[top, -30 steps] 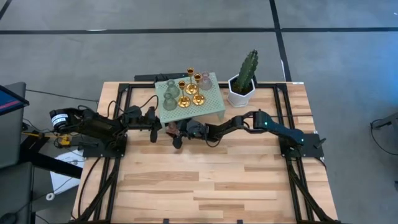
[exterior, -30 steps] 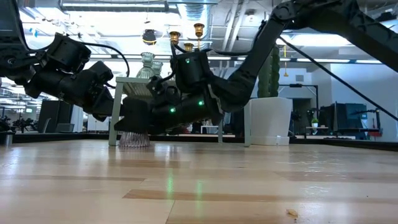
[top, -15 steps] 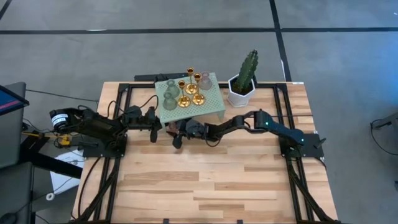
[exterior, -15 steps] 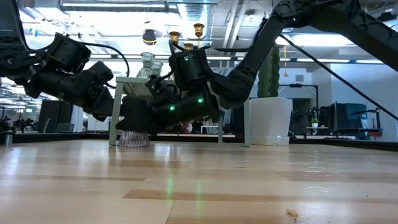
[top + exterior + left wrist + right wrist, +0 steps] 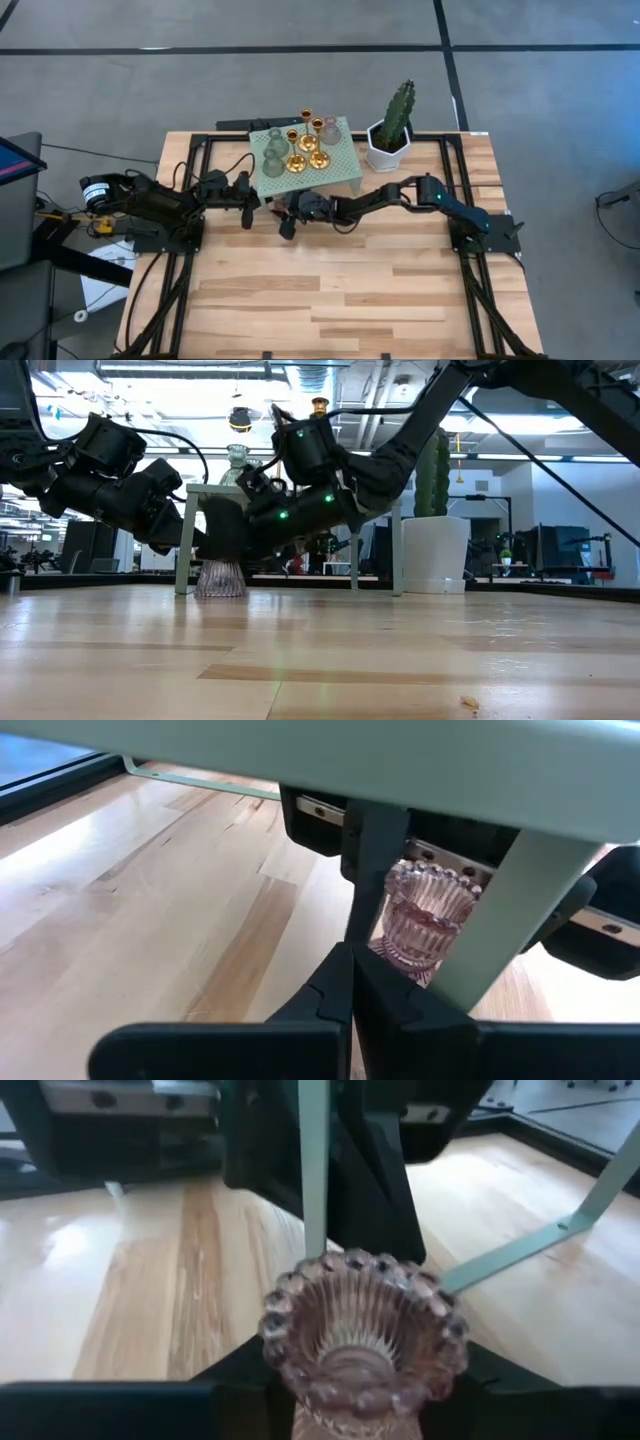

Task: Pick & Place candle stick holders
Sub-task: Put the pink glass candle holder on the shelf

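The right hand (image 5: 289, 212) is reaching in low under the small green stand (image 5: 345, 172), its fingers either side of a pink candle stick holder (image 5: 362, 1342) without yet pinching it. That holder is standing upright on the wooden surface (image 5: 330, 290) by the stand's seven o'clock leg, probably so it can be lifted up to join the six holders (image 5: 297, 148) on top. The left hand (image 5: 350, 982), fingers pressed together and grasping nothing, is waiting just beside it toward nine o'clock.
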